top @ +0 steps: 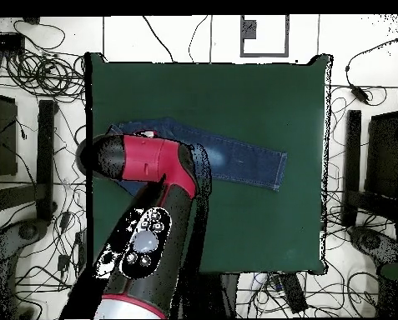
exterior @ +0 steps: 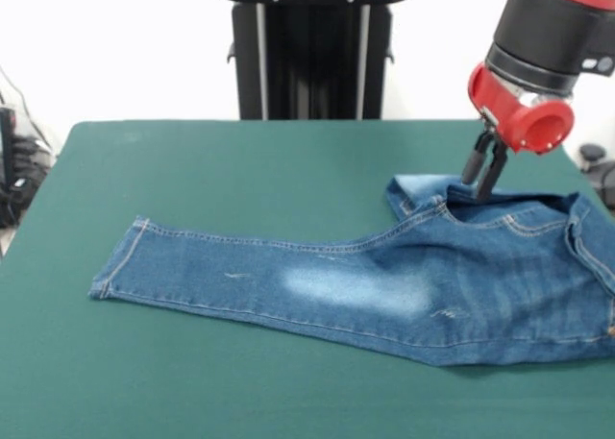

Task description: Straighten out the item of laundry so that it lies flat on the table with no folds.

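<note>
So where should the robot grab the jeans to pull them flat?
Probably the folded-over leg by the crotch of the jeans, coming straight down from above, where the gripper hovers. That raised edge is easy to pinch; the long leg already lies flat on the table.

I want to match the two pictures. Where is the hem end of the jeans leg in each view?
Front view: the hem lies at the left, on the table.
Overhead view: the hem lies right of centre.
Shared landmark: the faded pale patch on the jeans.
</note>
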Motion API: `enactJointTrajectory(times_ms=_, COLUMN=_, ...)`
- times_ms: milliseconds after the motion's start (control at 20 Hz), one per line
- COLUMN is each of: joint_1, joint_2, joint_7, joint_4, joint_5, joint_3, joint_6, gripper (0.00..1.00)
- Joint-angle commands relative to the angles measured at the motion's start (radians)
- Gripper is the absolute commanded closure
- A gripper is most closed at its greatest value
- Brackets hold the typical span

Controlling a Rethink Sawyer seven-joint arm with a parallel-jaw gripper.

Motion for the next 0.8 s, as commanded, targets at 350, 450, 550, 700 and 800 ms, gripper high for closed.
enactJointTrajectory(times_ms=350, joint_1=0.011, joint_2=0.001, joint_7=0.135, joint_4=0.055, joint_5=0.007, joint_3=0.016, joint_6=-0.01, gripper=0.0)
enactJointTrajectory(times_ms=450, joint_1=0.01, joint_2=-0.001, joint_7=0.133, joint_4=0.056, joint_5=0.005, joint_3=0.015, joint_6=-0.012, gripper=0.0)
enactJointTrajectory(times_ms=550, joint_1=0.01, joint_2=0.0, joint_7=0.133, joint_4=0.057, joint_5=0.006, joint_3=0.015, joint_6=-0.011, gripper=0.0)
enactJointTrajectory(times_ms=700, joint_1=0.017, joint_2=0.017, joint_7=0.16, joint_4=0.036, joint_5=0.011, joint_3=-0.004, joint_6=0.016, gripper=0.0)
enactJointTrajectory(times_ms=800, joint_1=0.013, joint_2=0.017, joint_7=0.155, joint_4=0.04, joint_5=0.018, joint_3=0.006, joint_6=0.016, gripper=0.0)
